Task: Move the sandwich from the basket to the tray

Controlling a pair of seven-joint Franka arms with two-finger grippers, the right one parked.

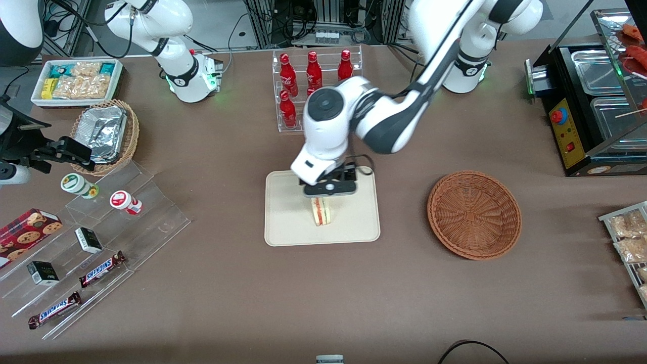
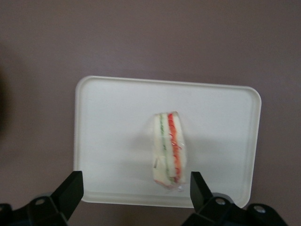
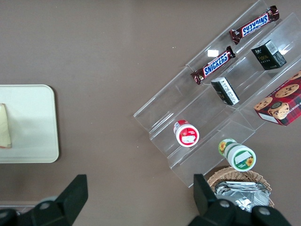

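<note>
The sandwich [image 1: 322,211] stands on its edge on the cream tray [image 1: 288,227], red and green filling showing. My left gripper [image 1: 323,199] hovers well above it, at the tray's side farther from the front camera. In the left wrist view the gripper [image 2: 134,190] is open, its black fingers [image 2: 70,188] spread wide, and the sandwich [image 2: 168,148] rests free on the tray [image 2: 108,108] near one finger. The reddish-brown basket [image 1: 474,214] sits beside the tray toward the working arm's end, with nothing in it. The right wrist view catches the tray [image 3: 33,117] and a corner of the sandwich [image 3: 4,126].
A clear rack of red bottles [image 1: 313,81] stands farther from the front camera than the tray. Toward the parked arm's end are a stepped acrylic display with snack bars [image 1: 101,237] and a tan basket of foil containers [image 1: 106,134]. A black food warmer [image 1: 591,111] and bagged pastries [image 1: 629,237] lie at the working arm's end.
</note>
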